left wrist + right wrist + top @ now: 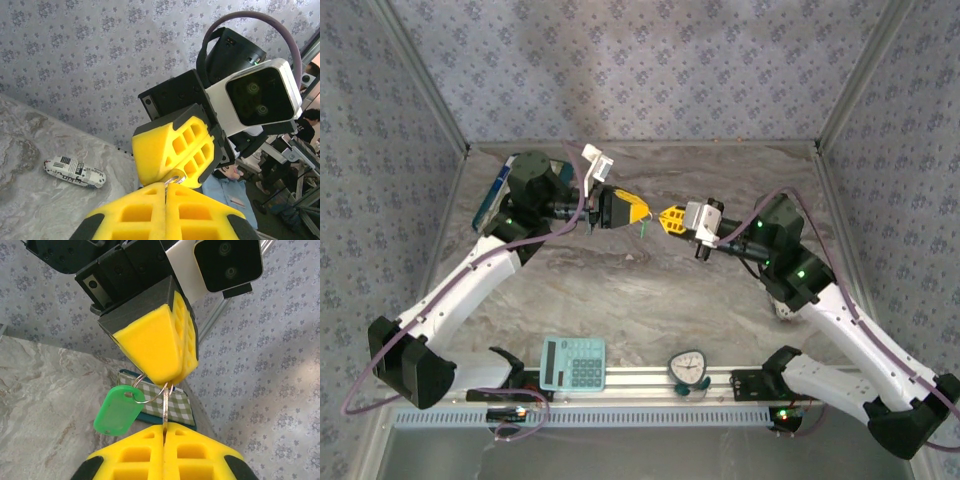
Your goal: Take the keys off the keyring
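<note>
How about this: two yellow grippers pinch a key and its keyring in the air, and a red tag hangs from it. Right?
The tag is green, not red; the right wrist view shows it hanging from the keyring that the left gripper pinches, while the right gripper pinches a key on it.

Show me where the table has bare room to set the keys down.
Bare marble between the left arm and right arm, beyond the calculator and timer; also the far strip by the back wall. Crowded: the near rail.
</note>
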